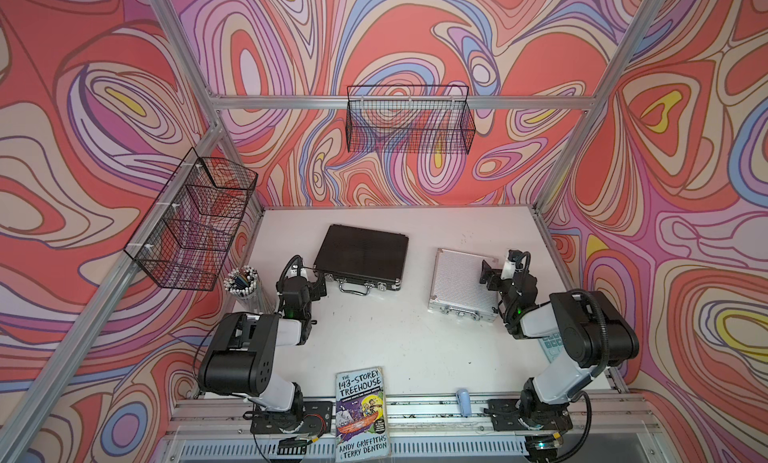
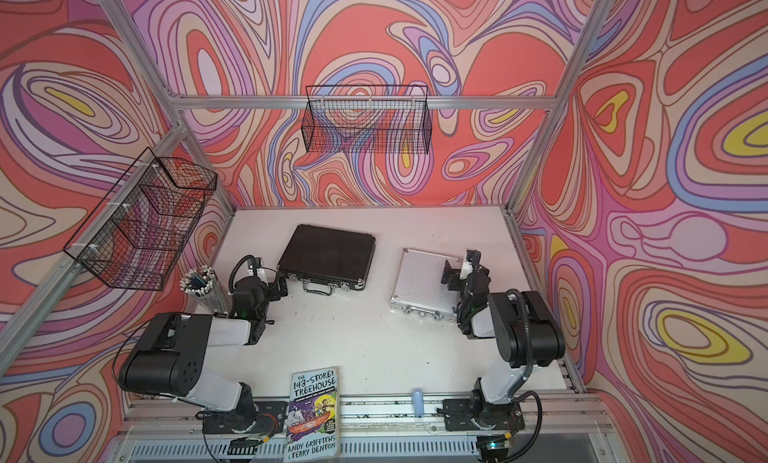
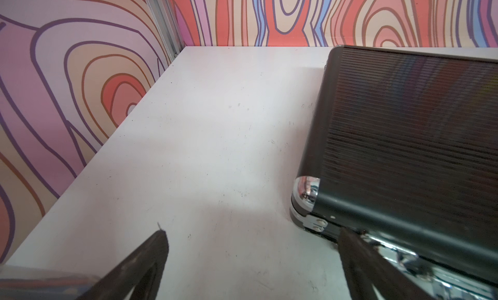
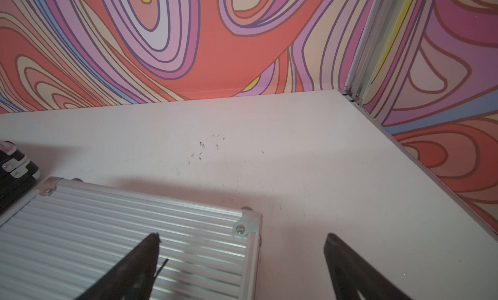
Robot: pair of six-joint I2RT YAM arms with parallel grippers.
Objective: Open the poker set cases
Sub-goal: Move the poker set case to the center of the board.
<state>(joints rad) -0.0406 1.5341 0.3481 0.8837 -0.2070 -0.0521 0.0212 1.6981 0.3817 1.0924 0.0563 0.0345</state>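
Note:
Both poker set cases lie flat and closed on the white table in both top views. The wider black case (image 1: 361, 255) (image 2: 328, 251) sits at the back left, its handle (image 1: 354, 288) facing the front. The ribbed silver case (image 1: 459, 280) (image 2: 422, 282) sits to its right. My left gripper (image 1: 322, 286) (image 3: 252, 232) is open at the black case's (image 3: 404, 123) front left corner, one finger against the case's front edge. My right gripper (image 1: 488, 274) (image 4: 242, 235) is open, straddling the silver case's (image 4: 107, 217) far right corner from above.
A paperback book (image 1: 361, 415) lies at the front edge. A cup of pens (image 1: 243, 280) stands just left of my left arm. Wire baskets hang on the back wall (image 1: 409, 120) and the left wall (image 1: 195, 224). A small pale blue object (image 1: 463, 400) rests on the front rail.

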